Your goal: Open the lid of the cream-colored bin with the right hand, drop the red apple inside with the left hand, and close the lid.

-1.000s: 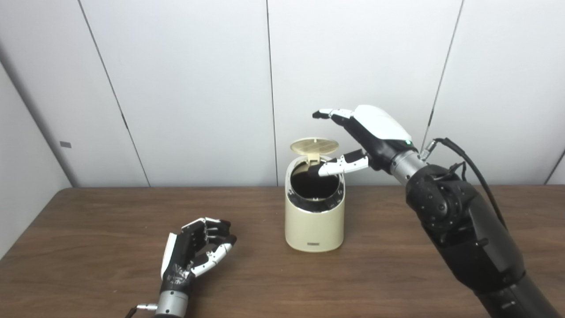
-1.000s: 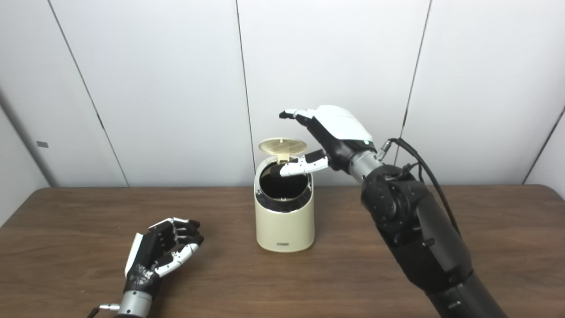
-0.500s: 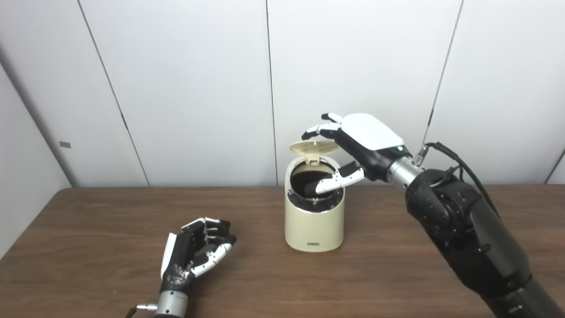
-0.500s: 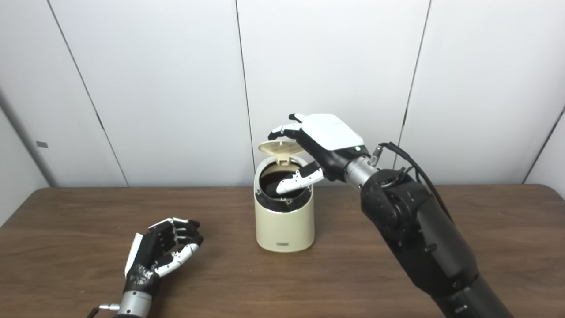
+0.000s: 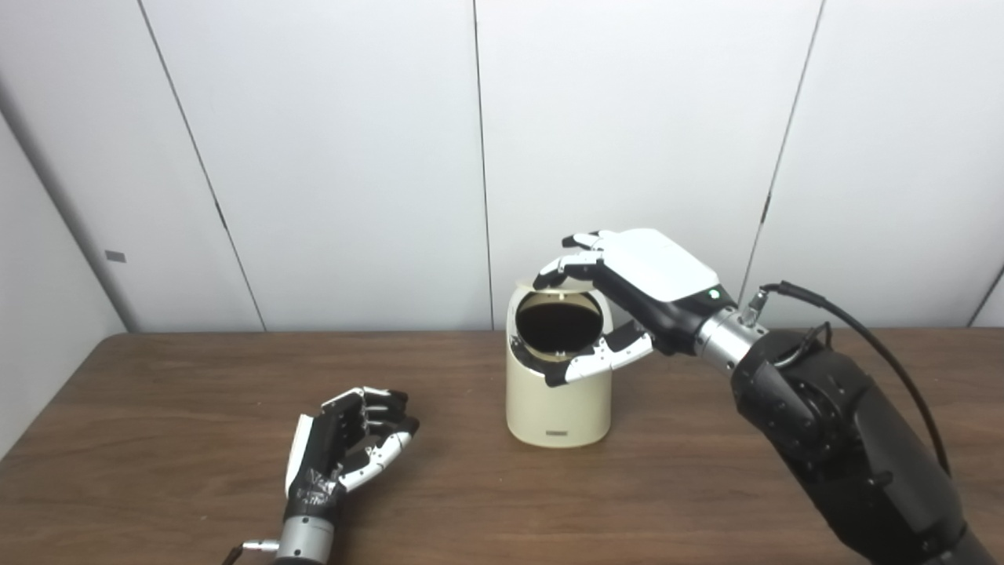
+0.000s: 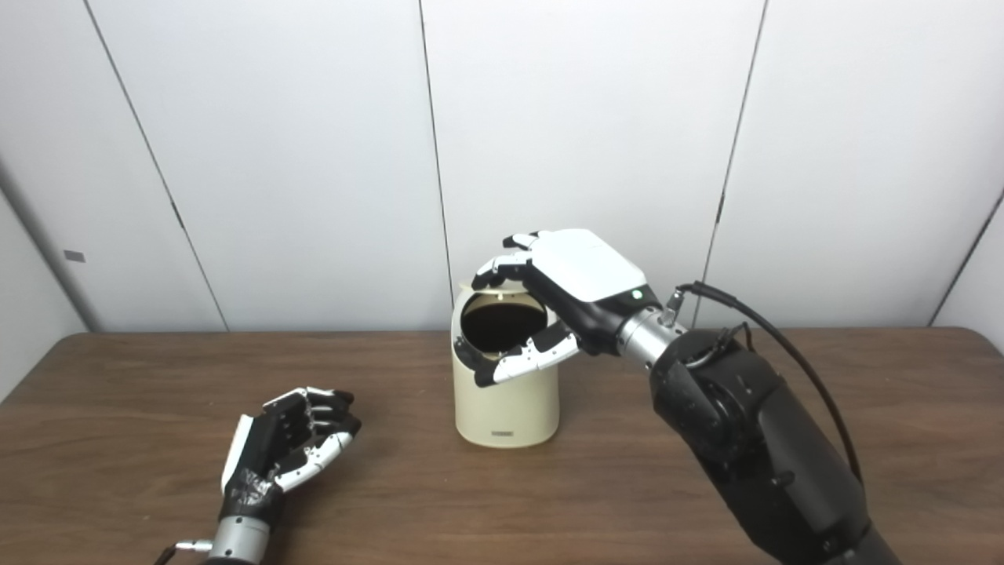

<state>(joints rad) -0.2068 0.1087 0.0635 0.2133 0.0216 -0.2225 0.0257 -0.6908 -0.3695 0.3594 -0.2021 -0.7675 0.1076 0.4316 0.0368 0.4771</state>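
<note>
This looks like a lab or test room rather than a home. Plain white wall panels (image 5: 353, 157) with thin dark seams fill the upper part of the frame, and a bare brown wood-grain table (image 5: 157, 408) spans the lower part. A small grey tag (image 5: 116, 256) sits on the left panel.

Dark wood-grain counter (image 5: 196, 377) across the near scene. Behind, at the far edge, white wall panels (image 5: 345, 157) split by thin dark seams. Small grey tag (image 5: 116, 256) far left. Even, soft light.
</note>
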